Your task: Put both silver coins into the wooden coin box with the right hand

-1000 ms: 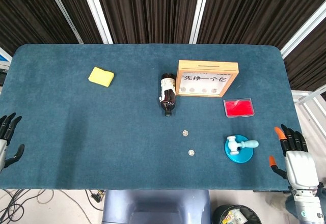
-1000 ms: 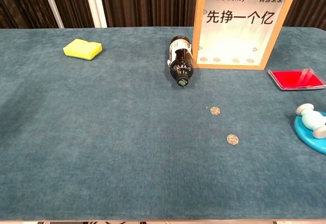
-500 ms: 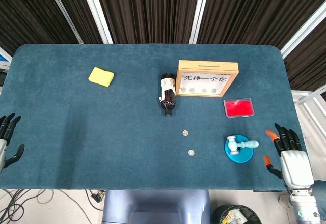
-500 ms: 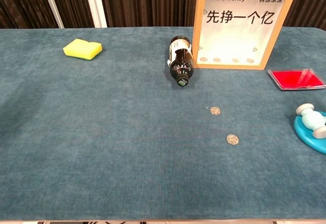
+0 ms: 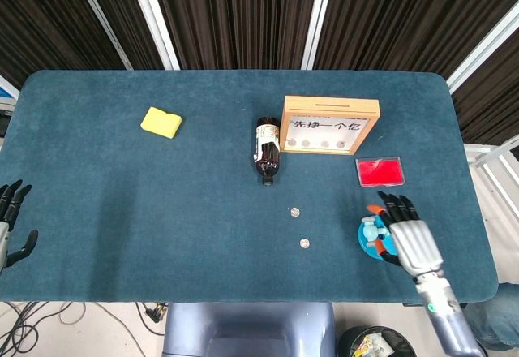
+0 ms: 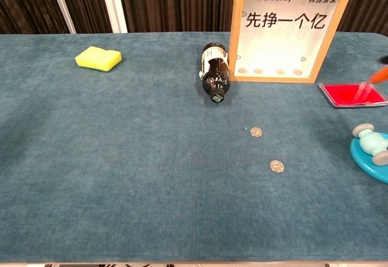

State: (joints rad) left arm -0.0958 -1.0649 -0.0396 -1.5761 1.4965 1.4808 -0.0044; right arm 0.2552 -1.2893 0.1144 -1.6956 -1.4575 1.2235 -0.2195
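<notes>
Coins lie bare on the blue worktop (image 5: 122, 211), two of them: the farther coin (image 5: 296, 211) and the nearer coin (image 5: 305, 243), a short way apart and touching nothing. Both sit to the left of the right hand (image 5: 405, 239), which hangs over the round blue dish (image 5: 366, 246) with its small pale-blue toy (image 5: 371, 230). That hand holds nothing; its fingers (image 5: 395, 207) are stretched out and spread, pointing toward the far edge. The nearer coin is well to the left of the dish, the farther coin a little beyond it toward the wooden coin box (image 5: 329, 125). In the chest view only an orange fingertip (image 6: 379, 74) of this hand shows at the right edge, above the red tray (image 6: 351, 94).

One coin box stands upright at the far centre-right, slot on top, with printed characters on its front. Just to its left lies one dark bottle (image 5: 268, 150) on its side, cap toward the robot. One red tray sits in front of the box on the right. One yellow sponge (image 5: 160, 122) rests well apart at the far left.

The left hand (image 5: 10, 223) shows at the worktop's left edge, well away from both coins, fingers apart and holding nothing.
</notes>
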